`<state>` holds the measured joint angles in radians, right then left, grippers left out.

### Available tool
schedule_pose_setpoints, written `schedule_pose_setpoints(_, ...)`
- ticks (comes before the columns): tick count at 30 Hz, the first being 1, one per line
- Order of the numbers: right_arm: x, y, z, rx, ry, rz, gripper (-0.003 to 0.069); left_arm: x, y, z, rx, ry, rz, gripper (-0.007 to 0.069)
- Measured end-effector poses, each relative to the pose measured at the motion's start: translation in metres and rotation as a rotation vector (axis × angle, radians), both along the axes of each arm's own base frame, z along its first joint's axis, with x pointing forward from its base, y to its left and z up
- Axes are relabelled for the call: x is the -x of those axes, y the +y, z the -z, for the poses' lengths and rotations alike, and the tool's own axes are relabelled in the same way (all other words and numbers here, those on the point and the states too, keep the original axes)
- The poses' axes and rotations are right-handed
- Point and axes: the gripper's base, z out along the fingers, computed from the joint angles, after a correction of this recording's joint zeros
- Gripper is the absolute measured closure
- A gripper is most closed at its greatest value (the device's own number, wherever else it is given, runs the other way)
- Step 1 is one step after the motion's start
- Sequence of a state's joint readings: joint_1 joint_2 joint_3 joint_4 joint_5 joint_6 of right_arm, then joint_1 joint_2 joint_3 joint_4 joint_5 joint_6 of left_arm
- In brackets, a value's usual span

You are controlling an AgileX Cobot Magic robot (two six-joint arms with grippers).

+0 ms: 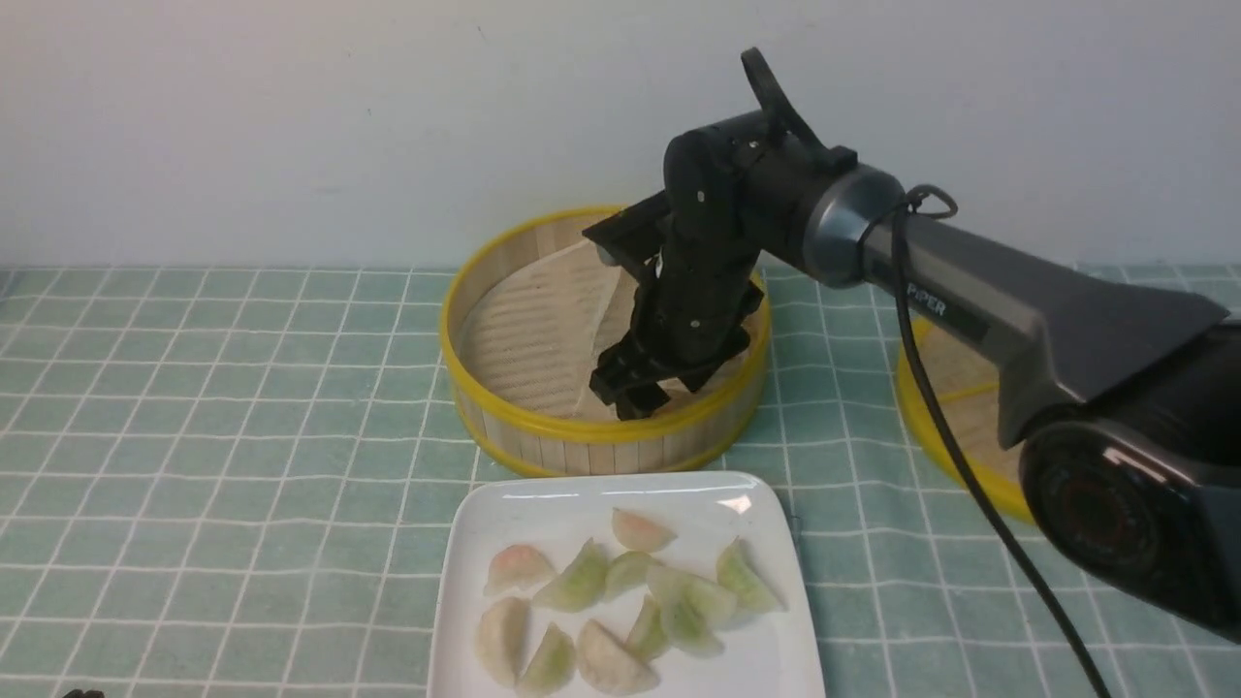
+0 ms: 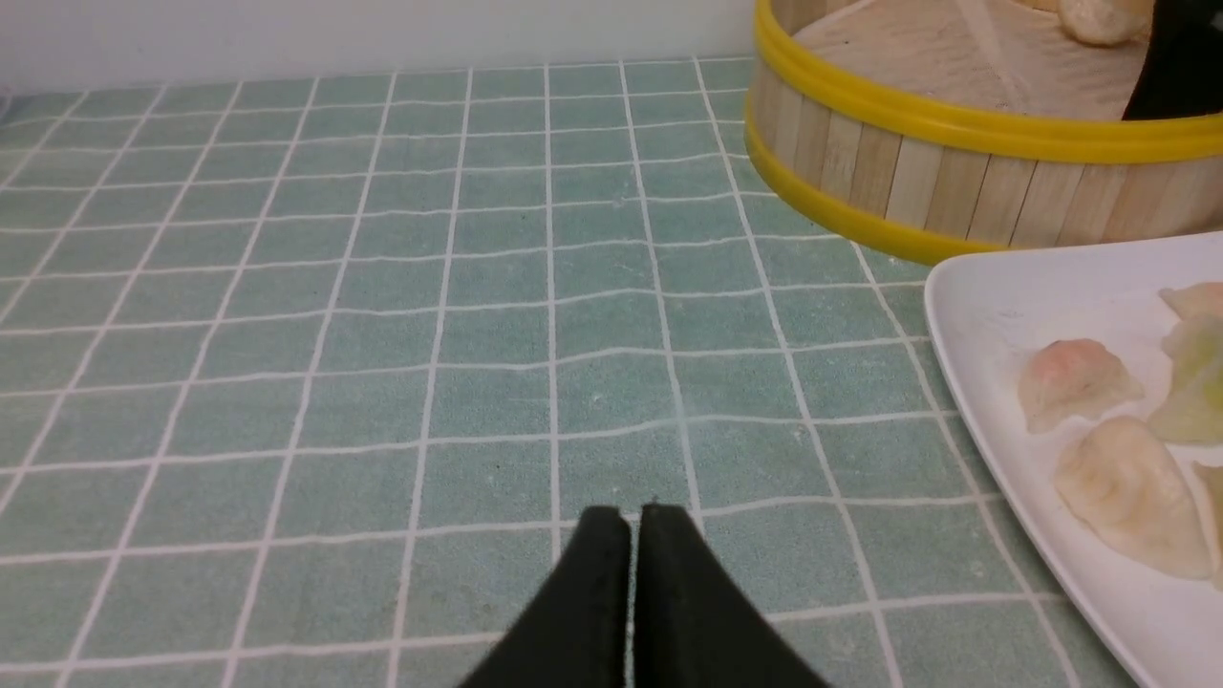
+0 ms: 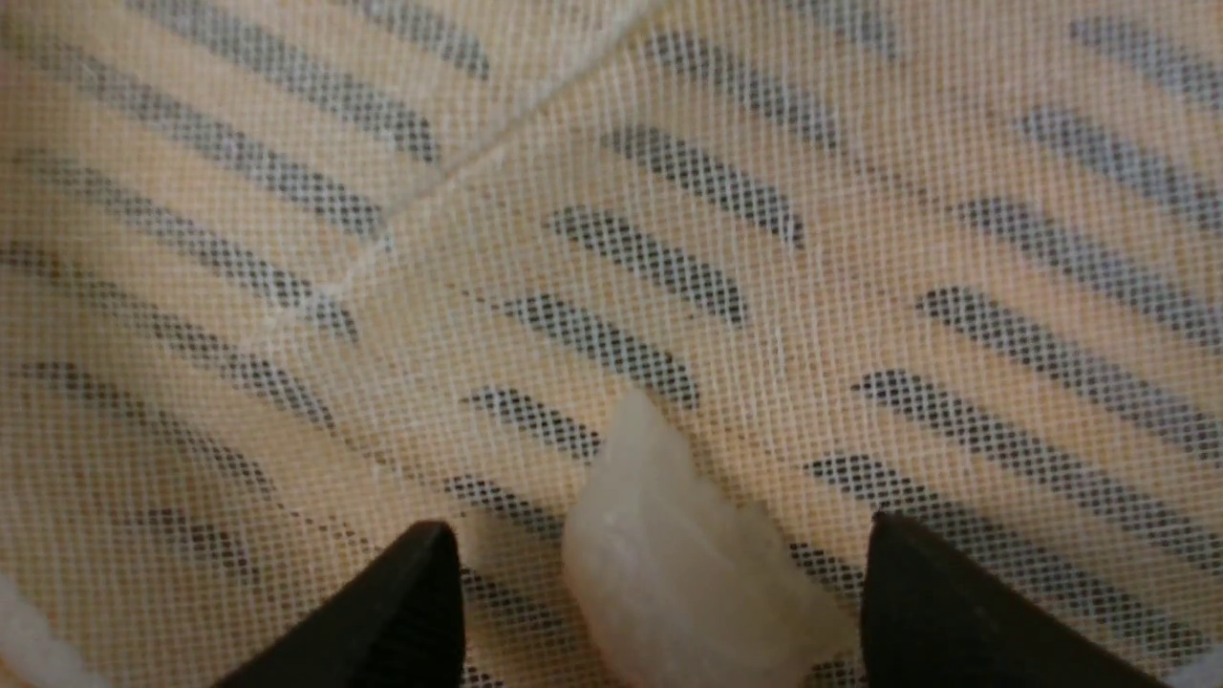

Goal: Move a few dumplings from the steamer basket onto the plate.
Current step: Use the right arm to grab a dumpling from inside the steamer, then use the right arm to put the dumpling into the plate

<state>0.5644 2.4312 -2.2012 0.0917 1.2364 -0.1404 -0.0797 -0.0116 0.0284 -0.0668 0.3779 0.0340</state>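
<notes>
Plate [image 1: 504, 514] on the table [image 1: 242, 436], loaded with about ten dumplings [image 1: 620, 601], just in front of the steamer basket [image 1: 448, 325]. Inside the basket, on the mesh liner [image 3: 669, 239], one cream dumpling [image 3: 669, 564] bracketed by the right end effector [image 1: 635, 397], fingers wide apart, clear of it. Left end effector [image 2: 631, 521] pressed together, empty, over the table beside the plate.

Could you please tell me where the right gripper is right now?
In the front view the right gripper reaches down inside the steamer basket, near its front wall, behind the plate; its open fingers flank a whitish dumpling.
</notes>
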Motion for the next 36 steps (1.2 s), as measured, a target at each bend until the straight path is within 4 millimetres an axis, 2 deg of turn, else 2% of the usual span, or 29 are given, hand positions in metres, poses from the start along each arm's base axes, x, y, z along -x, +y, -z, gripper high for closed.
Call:
schedule_pose_setpoints(3, 0.0, 0.0, 0.001, 0.005, -0.001, -0.001, 0.0173, 0.0, 0.0, 0.0, 0.0, 0.0, 0.0, 0.0631)
schedule_pose_setpoints(5, 0.0, -0.001, 0.001, 0.007, -0.001, 0.003, 0.0277, 0.0, 0.0, 0.0, 0.0, 0.0, 0.0, 0.0631)
schedule_pose_setpoints(6, 0.0, 0.0, 0.0, 0.003, -0.003, 0.009, 0.0365, 0.0, 0.0, 0.0, 0.0, 0.0, 0.0, 0.0631)
schedule_pose_setpoints(8, -0.002, 0.0, -0.005, -0.008, -0.019, 0.018, 0.049, 0.0, 0.0, 0.0, 0.0, 0.0, 0.0, 0.0631)
schedule_pose_setpoints(11, -0.001, 0.001, -0.019, -0.027, -0.04, 0.028, 0.0501, 0.0, 0.0, 0.0, 0.001, 0.0, 0.0, 0.0631)
schedule_pose_setpoints(15, 0.006, -0.003, -0.056, -0.068, -0.089, 0.046, 0.0501, 0.0, 0.0, 0.0, 0.001, 0.0, 0.0, 0.0631)
schedule_pose_setpoints(17, 0.02, -0.011, -0.094, -0.113, -0.127, 0.065, 0.0501, 0.0, 0.0, 0.0, 0.001, 0.0, 0.0, 0.0631)
schedule_pose_setpoints(21, 0.055, -0.023, -0.129, -0.169, -0.101, 0.062, 0.0501, 0.0, 0.0, 0.0, 0.001, 0.0, 0.0, 0.0631)
schedule_pose_setpoints(24, 0.09, -0.022, -0.125, -0.176, -0.004, 0.029, 0.0501, 0.0, 0.0, 0.0, 0.001, 0.0, 0.0, 0.0631)
schedule_pose_setpoints(25, 0.101, -0.019, -0.113, -0.157, 0.043, 0.011, 0.0501, 0.0, 0.0, 0.0, 0.001, 0.0, 0.0, 0.0631)
schedule_pose_setpoints(26, 0.103, -0.018, -0.111, -0.154, 0.051, 0.009, 0.0501, 0.0, 0.0, 0.0, 0.001, 0.001, 0.0, 0.0631)
schedule_pose_setpoints(27, 0.118, -0.011, -0.092, -0.117, 0.111, -0.028, 0.0501, 0.0, 0.0, 0.0, 0.002, 0.001, 0.0, 0.0631)
schedule_pose_setpoints(29, 0.13, -0.003, -0.066, -0.065, 0.178, -0.06, 0.0501, 0.0, 0.0, 0.0, 0.001, 0.001, 0.0, 0.0631)
schedule_pose_setpoints(33, 0.135, 0.009, -0.029, -0.011, 0.245, -0.088, 0.0439, 0.0, 0.0, 0.0, 0.001, 0.001, 0.0, 0.0631)
schedule_pose_setpoints(34, 0.134, 0.01, -0.027, -0.011, 0.248, -0.087, 0.0425, 0.0, 0.0, 0.0, 0.001, 0.001, 0.0, 0.0631)
schedule_pose_setpoints(36, 0.131, 0.013, -0.017, -0.012, 0.25, -0.086, 0.0321, 0.0, 0.0, 0.0, 0.001, 0.002, 0.0, 0.0631)
